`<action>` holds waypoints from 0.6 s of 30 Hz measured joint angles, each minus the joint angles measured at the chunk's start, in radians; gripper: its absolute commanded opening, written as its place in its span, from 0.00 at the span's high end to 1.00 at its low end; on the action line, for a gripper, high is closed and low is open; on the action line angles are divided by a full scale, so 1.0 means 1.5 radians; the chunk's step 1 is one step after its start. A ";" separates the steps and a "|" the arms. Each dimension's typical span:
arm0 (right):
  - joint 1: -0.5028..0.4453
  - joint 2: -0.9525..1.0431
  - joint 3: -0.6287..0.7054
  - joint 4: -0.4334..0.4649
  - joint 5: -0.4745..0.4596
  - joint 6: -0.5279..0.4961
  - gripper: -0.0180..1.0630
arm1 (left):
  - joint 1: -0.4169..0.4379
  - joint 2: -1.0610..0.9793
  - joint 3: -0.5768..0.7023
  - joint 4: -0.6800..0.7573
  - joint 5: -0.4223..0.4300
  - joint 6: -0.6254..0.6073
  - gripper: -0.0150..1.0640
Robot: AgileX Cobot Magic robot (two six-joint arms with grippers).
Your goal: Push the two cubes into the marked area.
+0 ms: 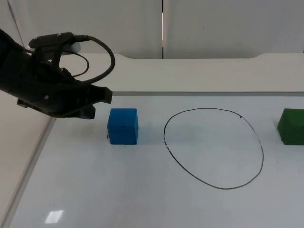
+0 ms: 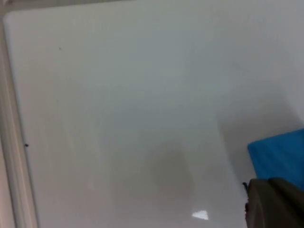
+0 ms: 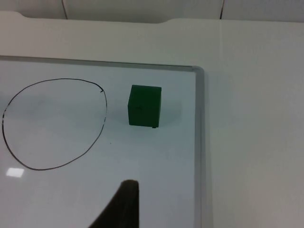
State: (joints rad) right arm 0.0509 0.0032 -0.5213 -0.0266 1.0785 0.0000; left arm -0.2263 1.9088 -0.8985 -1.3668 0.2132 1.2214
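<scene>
A blue cube (image 1: 123, 126) rests on the white board, to the left of the black hand-drawn oval (image 1: 213, 148) that marks the area. The green cube (image 1: 290, 126) lies to the right of the oval, outside its line. My left gripper (image 1: 100, 98) hovers just up and left of the blue cube, close to it but apart. In the left wrist view the blue cube (image 2: 279, 154) sits right beside a fingertip (image 2: 274, 202). The right wrist view looks down on the green cube (image 3: 145, 105) and the oval (image 3: 54, 123), with a fingertip (image 3: 122, 204) well short of the cube.
The board's raised frame runs along its left side (image 1: 33, 156) and its back edge (image 1: 204, 93). In the right wrist view the frame's right side (image 3: 199, 142) lies close to the green cube. The grey partition wall (image 1: 228, 23) stands behind the table.
</scene>
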 measured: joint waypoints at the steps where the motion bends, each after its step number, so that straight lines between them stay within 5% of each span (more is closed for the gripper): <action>1: 0.000 0.000 0.000 0.000 0.000 0.000 0.01 | 0.000 0.000 0.000 0.000 0.000 0.000 0.99; 18: 0.000 0.000 0.000 0.000 0.000 0.000 0.01 | 0.000 0.093 -0.046 -0.016 0.000 -0.002 0.99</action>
State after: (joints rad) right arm 0.0509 0.0032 -0.5213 -0.0266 1.0785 0.0000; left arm -0.2263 2.0483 -0.9669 -1.3902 0.2130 1.2187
